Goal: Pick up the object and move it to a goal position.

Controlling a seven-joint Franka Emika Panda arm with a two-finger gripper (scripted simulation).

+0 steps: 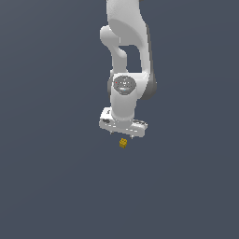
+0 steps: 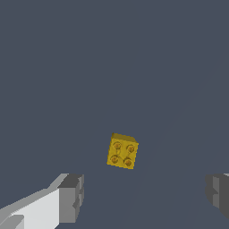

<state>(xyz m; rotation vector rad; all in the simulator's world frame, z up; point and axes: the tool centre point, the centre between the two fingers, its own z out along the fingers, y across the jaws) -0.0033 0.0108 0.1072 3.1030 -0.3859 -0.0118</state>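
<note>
In the exterior view, the white arm hangs down from the top, and its hand points down at the dark grey surface. The little yellow brick sits on the surface just below the hand, a tiny bit nearer the camera and almost in line with the middle of it. The fingers are too small here to tell how wide they stand. In the wrist view, the hand is wide open and holds nothing: one grey finger pad shows at one side and the other pad at the far side, with a big gap between them. The brick shows four round studs on top and is turned a little, so its edges do not line up with the pads. It lies ahead of the gap and closer to the first pad, not touching either one. I think the hand has to shift over the brick and then go down.
</note>
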